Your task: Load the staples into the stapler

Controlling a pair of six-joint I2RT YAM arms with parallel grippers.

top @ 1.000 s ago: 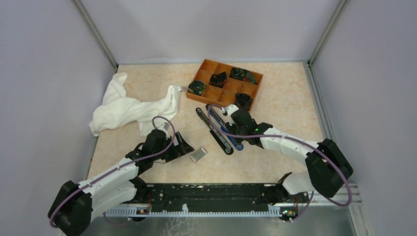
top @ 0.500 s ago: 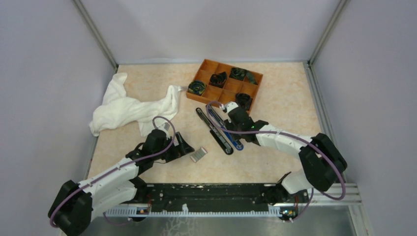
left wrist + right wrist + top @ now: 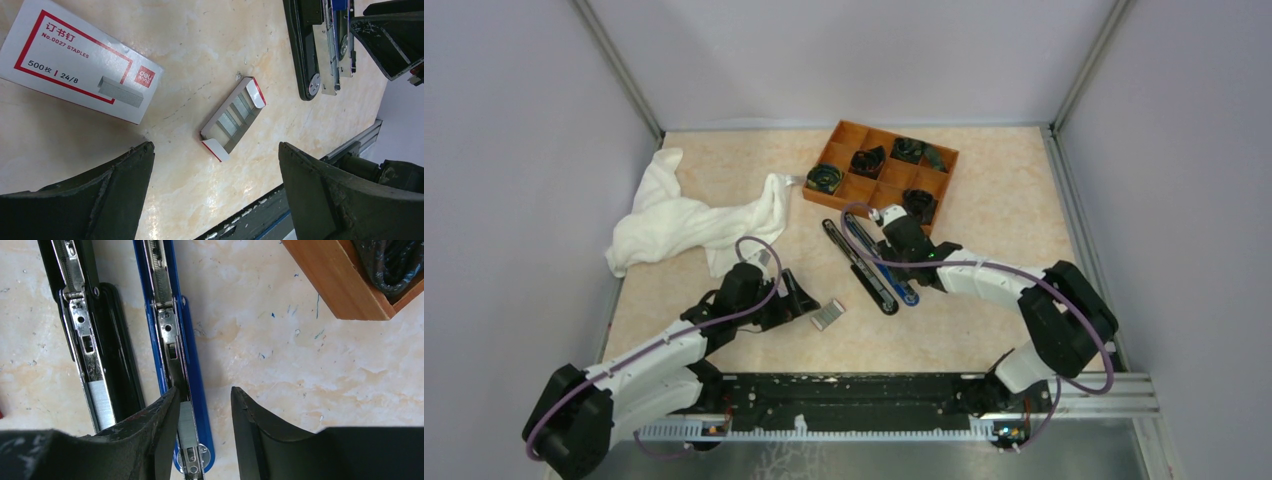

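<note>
1. Staples (image 3: pixel 230 122) sat in their open tray (image 3: pixel 257 95) on the desk (image 3: pixel 210 45), the white carton (image 3: pixel 75 65) near them.
2. Over them the left hand (image 3: pixel 215 145) was spread wide, gripping nothing.
3. The right hand (image 3: pixel 204 395) hung part open and empty over the blue stapler (image 3: pixel 189 340).
4. The black stapler (image 3: pixel 120 350) lay opened flat just beside the blue one.

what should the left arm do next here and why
Probably lower the left gripper onto the staples and close on a strip: its jaws stand wide open either side of them, holding nothing, and the black stapler already lies opened flat nearby.
</note>
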